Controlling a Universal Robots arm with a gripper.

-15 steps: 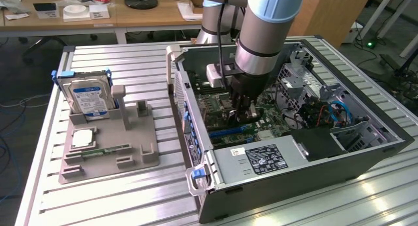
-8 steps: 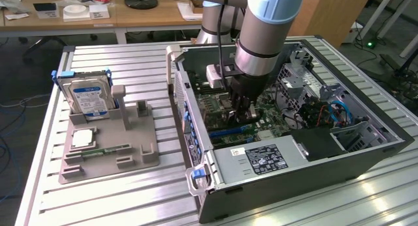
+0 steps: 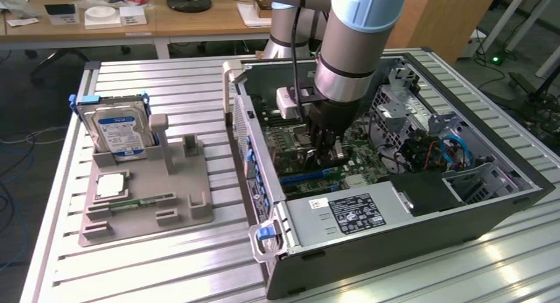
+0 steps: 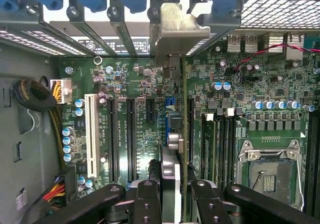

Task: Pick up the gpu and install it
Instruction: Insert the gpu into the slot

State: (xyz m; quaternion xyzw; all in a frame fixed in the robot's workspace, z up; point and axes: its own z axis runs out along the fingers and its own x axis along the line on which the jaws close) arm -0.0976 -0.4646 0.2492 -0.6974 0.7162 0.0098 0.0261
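gripper (image 4: 169, 204) pinching 1 gpu (image 4: 169, 171) edge-on betw its fingers, card reaching ahead over mobo (image 4: 135, 83), prob at a slot

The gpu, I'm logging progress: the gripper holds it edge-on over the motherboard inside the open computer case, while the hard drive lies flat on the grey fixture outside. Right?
One detail is off. In the exterior view the hard drive stands upright in its slot on the grey fixture, not flat. The rest holds: the gripper holds the gpu edge-on over the motherboard inside the open computer case.
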